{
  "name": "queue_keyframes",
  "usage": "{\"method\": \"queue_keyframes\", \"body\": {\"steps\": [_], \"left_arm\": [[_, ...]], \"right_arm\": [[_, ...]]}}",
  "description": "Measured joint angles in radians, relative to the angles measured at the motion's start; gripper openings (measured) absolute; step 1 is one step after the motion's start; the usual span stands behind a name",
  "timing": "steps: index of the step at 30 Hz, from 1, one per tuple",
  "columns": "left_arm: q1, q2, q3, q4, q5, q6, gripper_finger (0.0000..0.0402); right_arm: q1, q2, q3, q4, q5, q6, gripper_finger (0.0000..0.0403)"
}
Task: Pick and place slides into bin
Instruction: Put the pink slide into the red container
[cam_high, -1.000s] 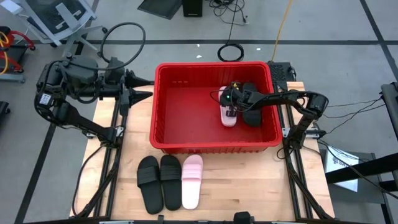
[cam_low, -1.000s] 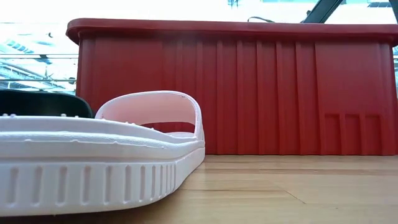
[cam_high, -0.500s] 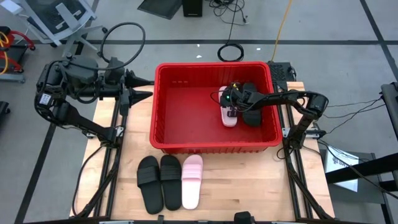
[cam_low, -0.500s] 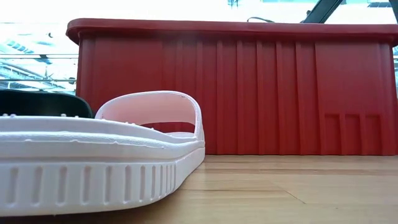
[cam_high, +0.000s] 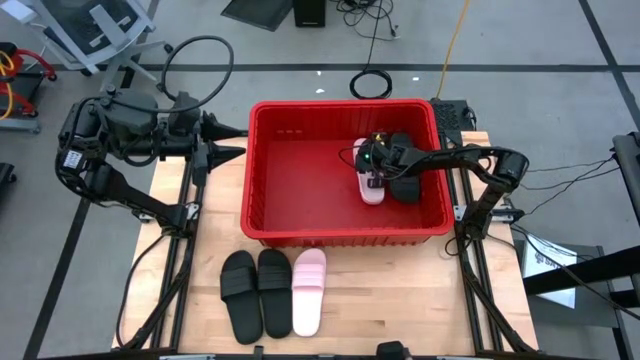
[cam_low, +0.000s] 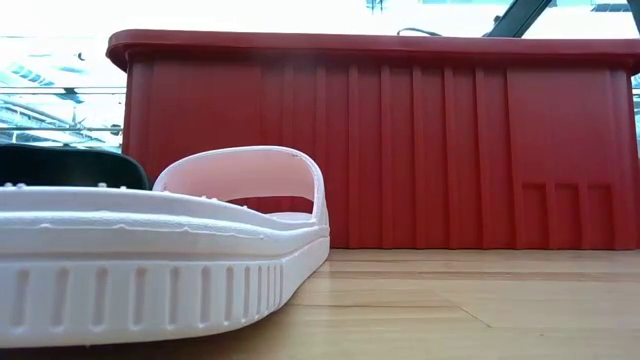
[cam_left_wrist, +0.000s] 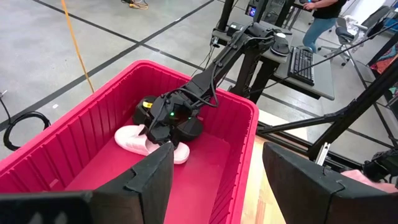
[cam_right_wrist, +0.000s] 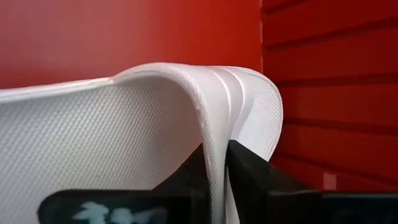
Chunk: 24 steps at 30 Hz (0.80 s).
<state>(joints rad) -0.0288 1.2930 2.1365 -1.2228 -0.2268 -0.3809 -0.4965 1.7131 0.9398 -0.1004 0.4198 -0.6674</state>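
The red bin (cam_high: 280, 170) stands on the middle of the table. My right gripper (cam_high: 372, 168) is inside its right half, shut on a pale pink slide (cam_high: 369, 187), which also shows in the left wrist view (cam_left_wrist: 134, 138). One black slide lies in the bin right beside it. Two black slides (cam_high: 240, 290) (cam_high: 274, 283) and one pink slide (cam_high: 308, 290) lie soles down on the table in front of the bin. My left gripper (cam_high: 235, 142) is open and empty at the bin's left edge. My right gripper pinches the pink slide's broad strap (cam_right_wrist: 214, 134) between its two fingers (cam_right_wrist: 245, 165), one finger inside the arch and one outside. The fingers come slanting down from the table's right. The slide seems to lie on the bin's floor; I cannot tell whether it is clear.
The bin's near wall (cam_low: 400, 150) rises behind the pink slide (cam_low: 150, 250) in the low view. Bare wood lies right of the three slides (cam_high: 400, 290). Arm mounts stand at the table's left and right edges.
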Motion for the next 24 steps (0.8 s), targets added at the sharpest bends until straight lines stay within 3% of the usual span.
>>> {"method": "queue_keyframes", "body": {"steps": [24], "left_arm": [[0.0, 0.0, 0.0, 0.001, -0.001, 0.002, 0.0241]], "right_arm": [[0.01, -0.081, 0.0, -0.058, -0.062, 0.031, 0.0146]]}}
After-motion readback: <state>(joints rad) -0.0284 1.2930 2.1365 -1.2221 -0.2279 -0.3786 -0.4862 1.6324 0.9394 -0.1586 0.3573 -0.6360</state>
